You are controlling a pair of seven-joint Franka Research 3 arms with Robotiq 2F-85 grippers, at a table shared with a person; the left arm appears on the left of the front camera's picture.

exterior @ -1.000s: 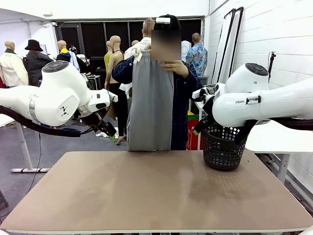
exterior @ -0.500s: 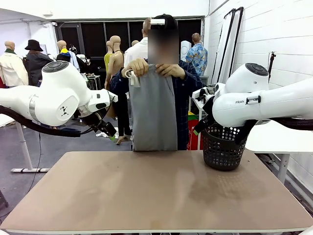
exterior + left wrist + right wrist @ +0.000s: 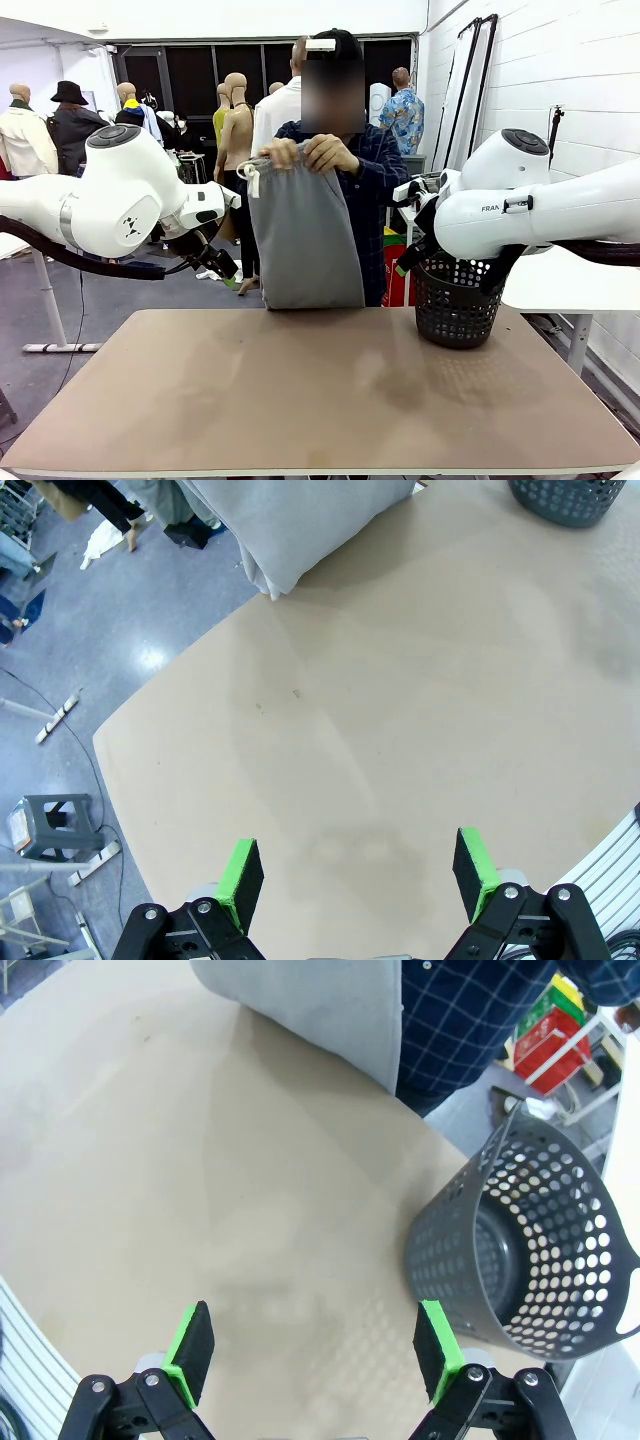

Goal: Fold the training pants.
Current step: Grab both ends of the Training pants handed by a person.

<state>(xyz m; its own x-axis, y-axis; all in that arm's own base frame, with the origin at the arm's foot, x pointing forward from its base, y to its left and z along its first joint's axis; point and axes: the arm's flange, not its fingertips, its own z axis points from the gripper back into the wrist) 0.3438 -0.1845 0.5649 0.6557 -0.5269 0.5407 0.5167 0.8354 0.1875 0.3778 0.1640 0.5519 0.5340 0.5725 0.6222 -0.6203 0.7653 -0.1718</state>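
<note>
**Pants not yet laid down; both arms waiting**

On my left, the left gripper (image 3: 357, 868) hung above the tan table (image 3: 300, 400), its green pads spread wide with nothing between them. At the middle of the far edge, the person's hands (image 3: 330, 153) held the light grey training pants (image 3: 305, 240) up by the waistband, with the white drawstring at the upper corner. The cloth hung doubled lengthwise, its lower end at or just touching the tabletop (I could not tell which). Further right, the dark perforated basket (image 3: 457, 305) stood on the table's far corner. The right gripper (image 3: 315, 1345) hovered over the table beside it, jaws equally wide and empty. I judged the fold barely begun, since the garment first had to lie flat within reach. My next move would call for waiting, then pinching one end cleanly through both layers.
</note>
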